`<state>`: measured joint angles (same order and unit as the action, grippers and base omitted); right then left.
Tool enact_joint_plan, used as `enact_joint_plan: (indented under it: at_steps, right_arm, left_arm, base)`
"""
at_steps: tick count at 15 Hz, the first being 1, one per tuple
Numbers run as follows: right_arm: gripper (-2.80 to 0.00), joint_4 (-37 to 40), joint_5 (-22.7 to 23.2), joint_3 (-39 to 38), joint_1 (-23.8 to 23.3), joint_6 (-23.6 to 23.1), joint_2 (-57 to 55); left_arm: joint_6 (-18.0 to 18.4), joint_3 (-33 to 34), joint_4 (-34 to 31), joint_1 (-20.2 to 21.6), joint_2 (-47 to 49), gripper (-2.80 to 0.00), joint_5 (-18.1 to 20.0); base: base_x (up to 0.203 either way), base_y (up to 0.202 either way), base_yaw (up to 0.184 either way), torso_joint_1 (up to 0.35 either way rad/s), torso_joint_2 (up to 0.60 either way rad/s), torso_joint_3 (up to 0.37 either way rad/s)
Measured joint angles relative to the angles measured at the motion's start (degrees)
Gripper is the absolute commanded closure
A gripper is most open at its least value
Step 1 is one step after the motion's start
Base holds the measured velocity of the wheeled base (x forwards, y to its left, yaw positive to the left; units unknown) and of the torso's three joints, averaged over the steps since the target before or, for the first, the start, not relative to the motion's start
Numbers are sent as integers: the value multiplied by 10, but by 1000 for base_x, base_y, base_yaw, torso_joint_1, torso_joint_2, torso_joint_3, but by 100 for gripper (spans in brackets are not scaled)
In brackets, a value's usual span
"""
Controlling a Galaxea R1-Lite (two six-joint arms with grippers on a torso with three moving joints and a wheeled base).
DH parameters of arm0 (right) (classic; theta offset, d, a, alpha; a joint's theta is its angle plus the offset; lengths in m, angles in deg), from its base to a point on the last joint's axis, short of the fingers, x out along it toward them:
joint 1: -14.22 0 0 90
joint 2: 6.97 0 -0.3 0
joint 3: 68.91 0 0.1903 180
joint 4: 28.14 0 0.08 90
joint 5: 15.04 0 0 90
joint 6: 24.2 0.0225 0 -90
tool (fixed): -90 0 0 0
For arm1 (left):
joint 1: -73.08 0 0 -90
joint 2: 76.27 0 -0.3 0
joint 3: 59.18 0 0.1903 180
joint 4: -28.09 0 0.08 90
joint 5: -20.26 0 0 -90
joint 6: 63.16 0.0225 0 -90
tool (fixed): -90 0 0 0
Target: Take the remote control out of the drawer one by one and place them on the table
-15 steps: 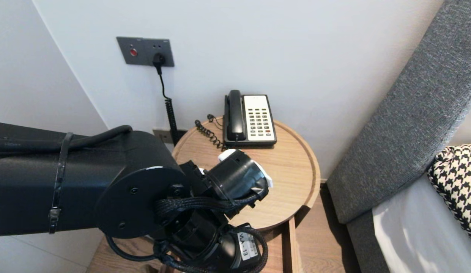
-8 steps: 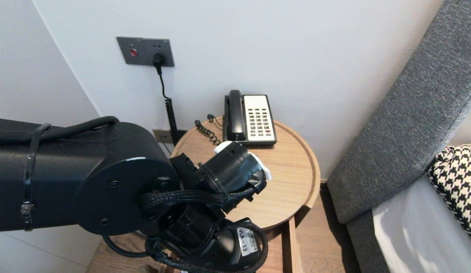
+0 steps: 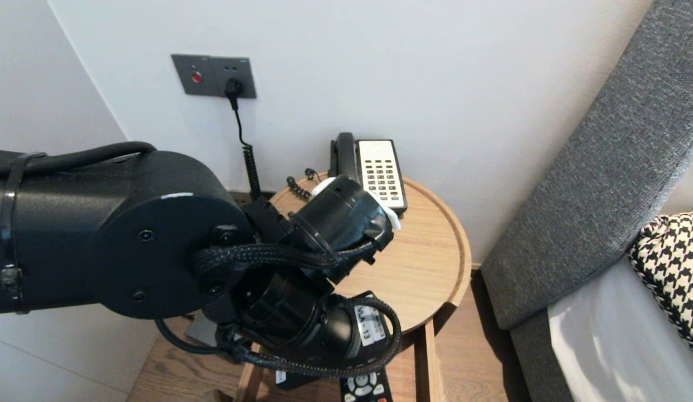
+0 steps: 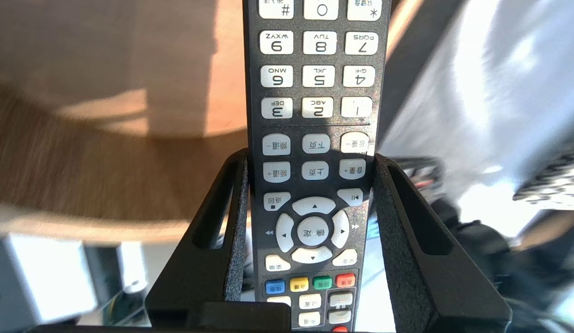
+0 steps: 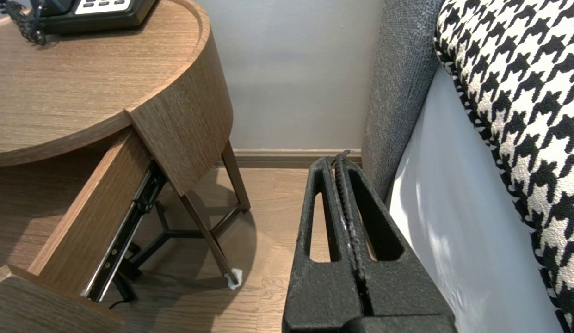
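Head view: my left arm filled the near left of the frame, its wrist turned down in front of the round surface [image 3: 435, 268]. The left claw itself was hidden under the arm. Only one end of the remote [image 3: 364, 388] showed, at the bottom edge, lower than the surface's near rim and just beside the rail of the pulled-out drawer [image 3: 429, 357]. I could not tell whether it hung over the drawer or beside it. The phone [image 3: 380, 173] sat at the back of the surface, against the wall, well apart from the remote. The bed [image 3: 603, 346] lay to the right.

Left wrist view: the left claw [image 4: 310, 159] was clamped on the remote [image 4: 314, 106], one finger [image 4: 236, 222] pressed on each long edge, so the grip ran across its narrow width. The long axis ran straight out along the fingers, keys facing the camera. The number end stuck out past the fingertips and the coloured buttons sat back toward the palm. Blurred wood lay beyond.

Right wrist view: the right claw [image 5: 336, 162] was clenched on nothing, fingers pressed together. It was held at about the surface's height, beside the bed. The open drawer [image 5: 83, 217] and surface [image 5: 185, 120] stood off to one side. No remote showed here, so it was wholly the left arm's.
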<state>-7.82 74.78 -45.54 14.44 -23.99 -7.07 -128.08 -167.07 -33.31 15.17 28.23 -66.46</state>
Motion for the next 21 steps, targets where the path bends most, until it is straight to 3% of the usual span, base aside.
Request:
enact_joint_plan:
  at_steps: [5, 8, 12, 16, 21]
  right_arm:
    - [0, 0, 0, 0, 0, 0, 0]
    - [0, 0, 0, 0, 0, 0, 0]
    - [0, 0, 0, 0, 0, 0, 0]
    - [0, 0, 0, 0, 0, 0, 0]
    - [0, 0, 0, 0, 0, 0, 0]
  left_arm:
    - [28, -24, 36, 29, 15, 0, 0]
    - [73, -38, 63, 44, 34, 0, 0]
    - [82, -79, 65, 53, 71, 0, -4]
    - [97, -109, 64, 55, 106, 0, -79]
    - [100, -141, 61, 63, 133, 0, -106]
  base:
    - [0, 0, 0, 0, 0, 0]
    - [0, 0, 0, 0, 0, 0]
    - [0, 0, 0, 0, 0, 0]
    - [0, 0, 0, 0, 0, 0]
    - [0, 0, 0, 0, 0, 0]
